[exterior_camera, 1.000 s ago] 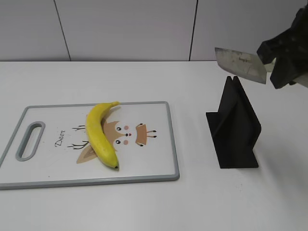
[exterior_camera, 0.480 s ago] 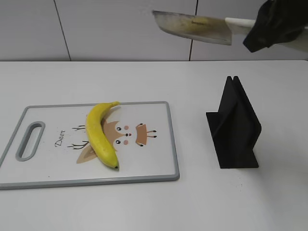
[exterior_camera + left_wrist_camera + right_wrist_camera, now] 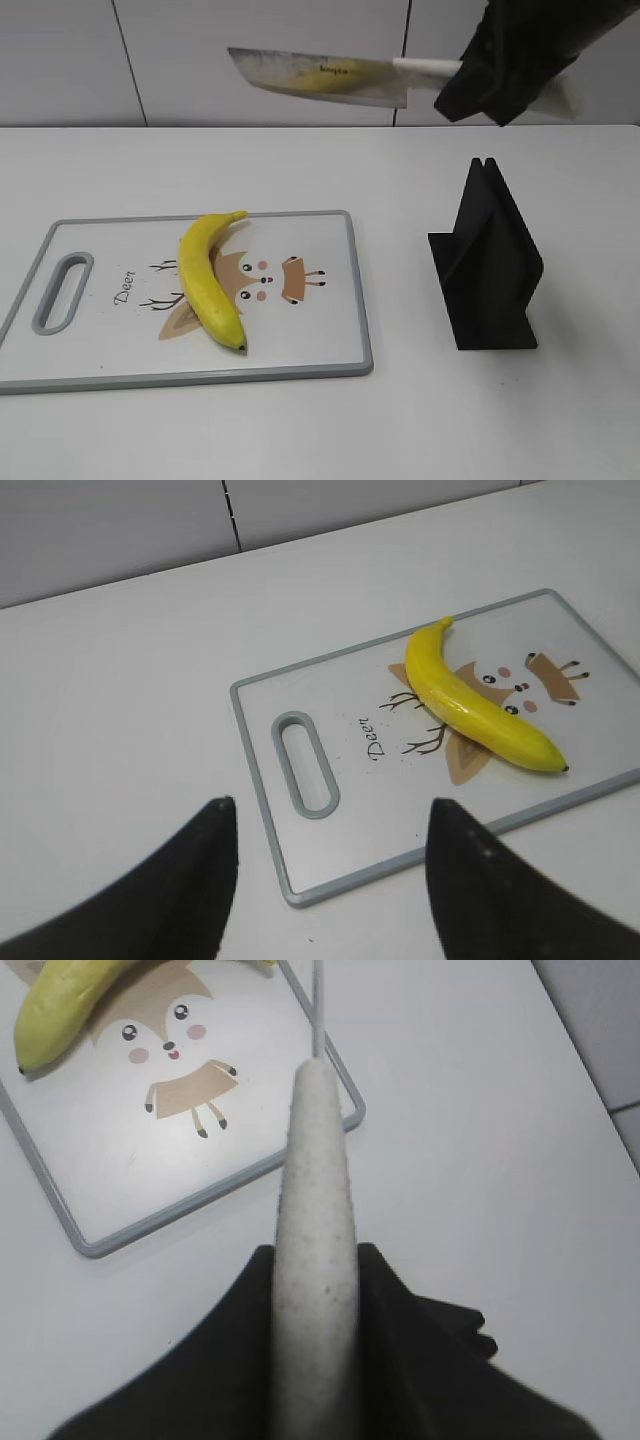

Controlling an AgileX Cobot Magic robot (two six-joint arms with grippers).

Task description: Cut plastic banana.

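Observation:
The plastic banana [image 3: 209, 279] lies whole on a white cutting board [image 3: 320, 330] with a deer picture; it also shows in the left wrist view [image 3: 470, 697] and at the top of the right wrist view [image 3: 70, 1000]. My right gripper [image 3: 497, 80] is shut on the white handle [image 3: 316, 1220] of a knife [image 3: 320, 78] and holds it high in the air, blade pointing left, above and behind the board's right part. My left gripper [image 3: 330, 850] is open and empty, above the board's handle-hole corner.
A black knife stand [image 3: 488, 265] stands upright on the white table, right of the board. The board's grey rim [image 3: 330, 885] and oval handle hole [image 3: 305, 763] lie on the left. A grey wall runs along the back.
My right gripper has lifted the knife out of the stand area and carried it left; the blade now hangs above the board's far right side. The banana has not moved.

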